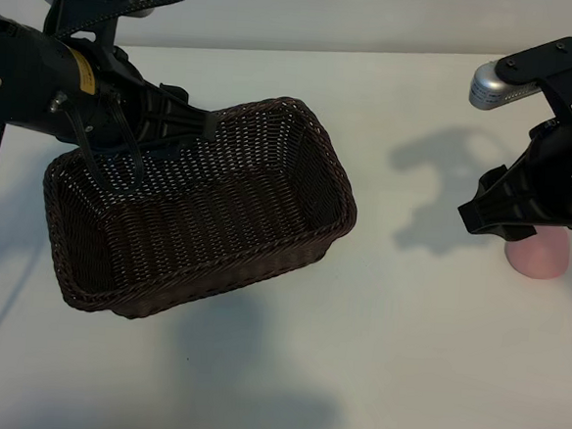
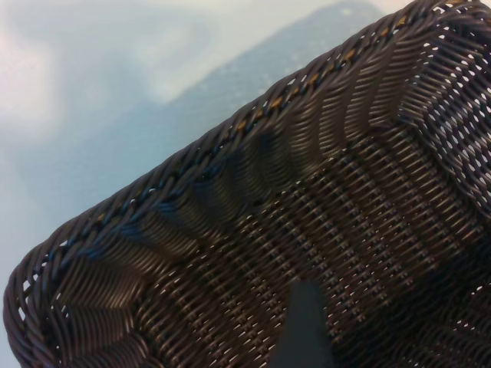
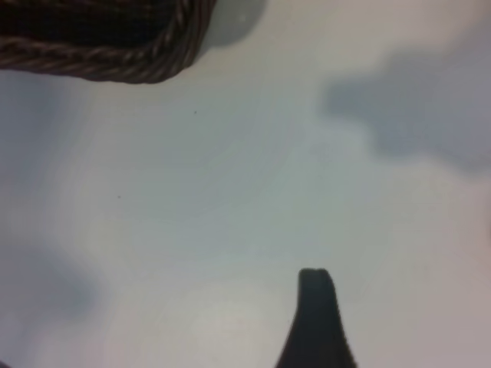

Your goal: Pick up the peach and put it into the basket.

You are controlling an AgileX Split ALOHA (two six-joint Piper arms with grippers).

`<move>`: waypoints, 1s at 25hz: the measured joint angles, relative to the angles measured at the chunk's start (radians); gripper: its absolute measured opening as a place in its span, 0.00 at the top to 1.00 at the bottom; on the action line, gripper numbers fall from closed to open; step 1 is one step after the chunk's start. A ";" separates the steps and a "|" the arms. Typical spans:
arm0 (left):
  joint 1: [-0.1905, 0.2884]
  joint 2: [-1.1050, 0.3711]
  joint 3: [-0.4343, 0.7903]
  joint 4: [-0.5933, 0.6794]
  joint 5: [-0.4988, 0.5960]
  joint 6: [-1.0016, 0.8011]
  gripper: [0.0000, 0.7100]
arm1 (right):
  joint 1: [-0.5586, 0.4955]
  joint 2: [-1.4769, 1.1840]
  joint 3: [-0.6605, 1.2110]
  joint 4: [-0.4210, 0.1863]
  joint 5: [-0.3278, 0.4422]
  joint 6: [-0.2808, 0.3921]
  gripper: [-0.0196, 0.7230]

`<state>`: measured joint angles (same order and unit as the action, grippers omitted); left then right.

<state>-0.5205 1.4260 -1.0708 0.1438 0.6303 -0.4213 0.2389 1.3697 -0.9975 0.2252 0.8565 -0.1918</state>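
The right hand (image 1: 506, 225) hangs open above the table, left of the peach (image 1: 538, 257) and right of the basket (image 1: 264, 242). It should move right, then down around the peach. The left hand (image 1: 170, 118), open too, rests over the basket's far rim.

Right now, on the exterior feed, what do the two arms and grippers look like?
Both are matte black. The left arm has a yellow label, thin black cables and a black wrist bracket; its left gripper has black fingers. The right gripper is black, under a silver-grey camera.

White table (image 1: 373, 378), matte; soft grey shadows across it; pale wall (image 1: 330, 11) behind.
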 joint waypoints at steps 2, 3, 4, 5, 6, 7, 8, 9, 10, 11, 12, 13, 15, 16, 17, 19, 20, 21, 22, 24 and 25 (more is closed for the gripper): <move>0.000 0.000 0.000 0.000 0.000 0.000 0.16 | 0.000 0.000 0.000 0.000 0.001 0.000 0.28; 0.000 0.000 0.000 0.001 0.000 0.000 0.16 | 0.000 0.000 0.000 0.000 0.001 0.000 0.28; 0.000 0.000 0.000 0.001 0.000 0.000 0.16 | 0.000 0.000 0.000 0.000 0.001 0.000 0.28; 0.000 0.000 0.000 0.001 0.000 0.000 0.16 | 0.000 0.000 0.000 0.000 0.001 0.000 0.28; 0.000 0.000 0.000 0.001 0.000 0.000 0.16 | 0.000 0.000 0.000 0.000 0.001 0.000 0.28; 0.000 0.000 0.000 0.001 0.000 0.000 0.16 | 0.000 0.000 0.000 0.000 0.001 0.000 0.28; 0.000 0.000 0.000 0.001 0.000 0.000 0.16 | 0.000 0.000 0.000 0.000 0.001 0.000 0.28; 0.000 0.000 0.000 0.001 0.000 0.000 0.16 | 0.000 0.000 0.000 0.000 0.001 0.000 0.28; 0.000 0.000 0.000 0.001 0.000 0.000 0.16 | 0.000 0.000 0.000 0.000 0.001 0.000 0.28; 0.000 0.000 0.000 0.001 0.000 0.000 0.16 | 0.000 0.000 0.000 0.000 0.001 0.000 0.28; 0.000 0.000 0.000 0.001 0.000 0.000 0.16 | 0.000 0.000 0.000 0.000 0.001 0.000 0.28; 0.000 0.000 0.000 0.001 0.000 0.000 0.16 | 0.000 0.000 0.000 0.000 0.001 0.000 0.28; 0.000 0.000 0.000 0.001 0.000 0.000 0.16 | 0.000 0.000 0.000 0.000 0.001 0.000 0.28; 0.000 0.000 0.000 0.001 0.000 0.000 0.16 | 0.000 0.000 0.000 0.000 0.001 0.000 0.28; 0.000 0.000 0.000 0.001 0.000 0.000 0.16 | 0.000 0.000 0.000 0.000 0.001 0.000 0.28; 0.000 0.000 0.000 0.001 -0.001 0.000 0.16 | 0.000 0.000 0.000 0.000 0.001 0.000 0.28; 0.000 0.000 0.000 0.001 -0.001 0.000 0.16 | 0.000 0.000 0.000 0.000 0.001 0.000 0.28; 0.000 0.000 0.000 0.001 -0.001 0.000 0.16 | 0.000 0.000 0.000 0.000 0.001 0.000 0.28; 0.000 0.000 0.000 0.001 -0.001 0.000 0.16 | 0.000 0.000 0.000 0.000 0.001 0.000 0.28; 0.000 0.000 0.000 0.001 -0.005 0.000 0.16 | 0.000 0.000 0.000 0.000 0.001 0.000 0.28; 0.000 0.000 0.000 0.002 -0.014 0.000 0.16 | 0.000 0.000 0.000 0.000 0.001 0.000 0.28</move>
<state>-0.5205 1.4260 -1.0708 0.1459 0.6163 -0.4213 0.2389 1.3697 -0.9975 0.2252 0.8575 -0.1918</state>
